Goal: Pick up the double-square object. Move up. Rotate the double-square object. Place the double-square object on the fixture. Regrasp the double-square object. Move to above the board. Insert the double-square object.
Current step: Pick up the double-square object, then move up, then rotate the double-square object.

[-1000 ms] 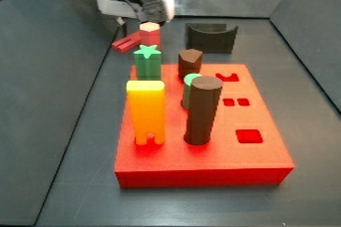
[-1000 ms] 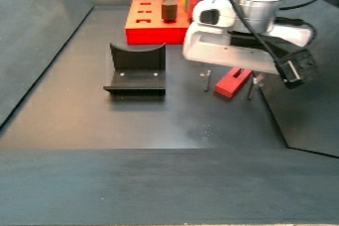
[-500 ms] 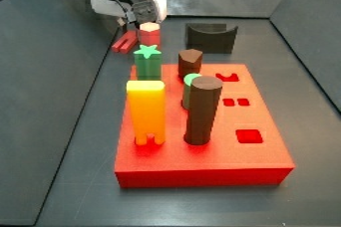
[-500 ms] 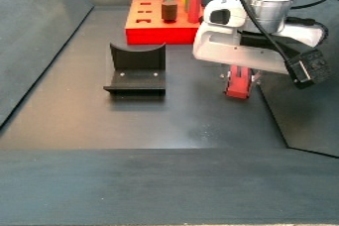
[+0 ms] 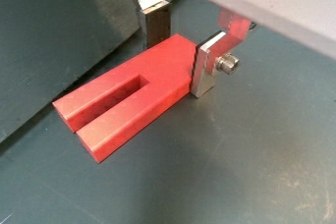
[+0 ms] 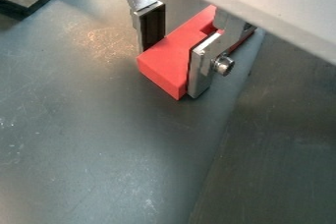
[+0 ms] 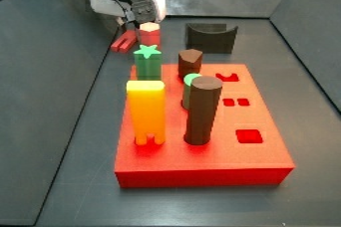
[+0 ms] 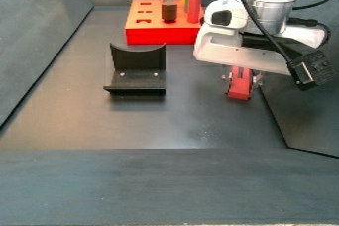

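Red-pink and grooved along its length, the double-square object lies on the dark grey floor, its open 2-square end pointing away from the wrist. The robot's gripper straddles the bar near its other end, with 1 silver finger against one long side and the other finger against the opposite side; both wrist views show the pads pressed to the bar, so the jaws look clamped on it. Gripping across the narrow width suits the parallel jaws and leaves the shaped end free for later insertion. The bar is not yet clear of the floor.

In a side view, the bar sits under the white gripper body, near the right wall. The small dark fixture with its notched back stands apart on the floor, between the bar and the left wall. Farther back lies the large red board with its upright pegs, among them a yellow-orange peg and a dark brown cylinder peg. Judging by this, the pick-up step is in hand, and lifting comes next.
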### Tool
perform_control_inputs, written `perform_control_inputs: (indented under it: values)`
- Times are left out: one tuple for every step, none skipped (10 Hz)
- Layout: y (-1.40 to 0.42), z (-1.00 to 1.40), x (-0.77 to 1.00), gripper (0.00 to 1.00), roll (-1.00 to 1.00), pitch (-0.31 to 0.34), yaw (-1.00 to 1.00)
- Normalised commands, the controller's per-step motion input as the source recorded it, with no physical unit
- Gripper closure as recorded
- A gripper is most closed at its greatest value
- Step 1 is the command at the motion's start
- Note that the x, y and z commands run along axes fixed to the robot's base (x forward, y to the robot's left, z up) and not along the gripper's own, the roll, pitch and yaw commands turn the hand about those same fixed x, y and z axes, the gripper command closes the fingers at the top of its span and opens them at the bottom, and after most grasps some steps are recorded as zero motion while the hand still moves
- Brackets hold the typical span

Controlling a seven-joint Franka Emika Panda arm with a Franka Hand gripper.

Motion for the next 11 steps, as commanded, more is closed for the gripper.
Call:
perform_control_inputs:
  values:
    - [0.0,0.0,0.0,1.0,0.0,0.0,0.0]
    - [0.0,0.0,0.0,1.0,0.0,0.0,0.0]
    - [0.0,0.0,0.0,1.0,0.0,0.0,0.0]
    - [0.0,0.83,0.0,1.0,0.0,0.0,0.0]
    - [0.01,0.82,0.01,1.0,0.0,0.001,0.01]
    - [0.02,0.78,0.0,1.0,0.01,0.017,0.01]
    - [0.02,0.62,-0.01,1.0,0.03,0.039,-0.01]
    - [0.01,0.54,-0.02,1.0,0.04,0.043,-0.01]
    - [0.01,0.34,-0.02,1.0,0.06,0.053,-0.02]
    - [0.01,0.26,-0.03,1.0,0.07,0.054,-0.02]
    - [0.3,0.83,0.95,1.0,0.0,0.0,0.0]
